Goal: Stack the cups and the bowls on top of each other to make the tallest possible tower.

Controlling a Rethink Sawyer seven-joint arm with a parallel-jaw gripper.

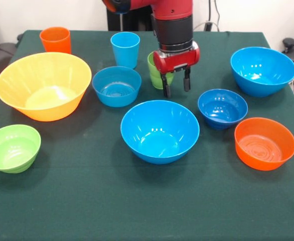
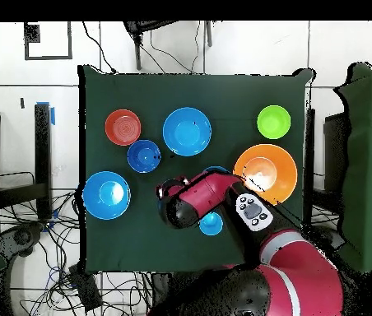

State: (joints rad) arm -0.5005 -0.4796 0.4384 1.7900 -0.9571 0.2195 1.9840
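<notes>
My gripper (image 1: pixel 176 88) hangs open and empty over the middle of the table, just in front of the lime green cup (image 1: pixel 155 71), which it partly hides. The light blue cup (image 1: pixel 125 48) and the orange cup (image 1: pixel 55 39) stand upright at the far side. The bowls all stand apart: yellow-orange (image 1: pixel 43 85), medium light blue (image 1: pixel 116 86), two large bright blue (image 1: pixel 159 130) (image 1: pixel 263 70), dark blue (image 1: pixel 222 108), orange (image 1: pixel 265 143) and lime green (image 1: pixel 12 148). No nested tower shows. In the overhead view the arm (image 2: pixel 222 193) hides the gripper.
The green tablecloth (image 1: pixel 137 201) covers the whole table. In the overhead view cables lie on the floor (image 2: pixel 33 239) round the table, and the light blue cup (image 2: pixel 211 223) shows beside the arm.
</notes>
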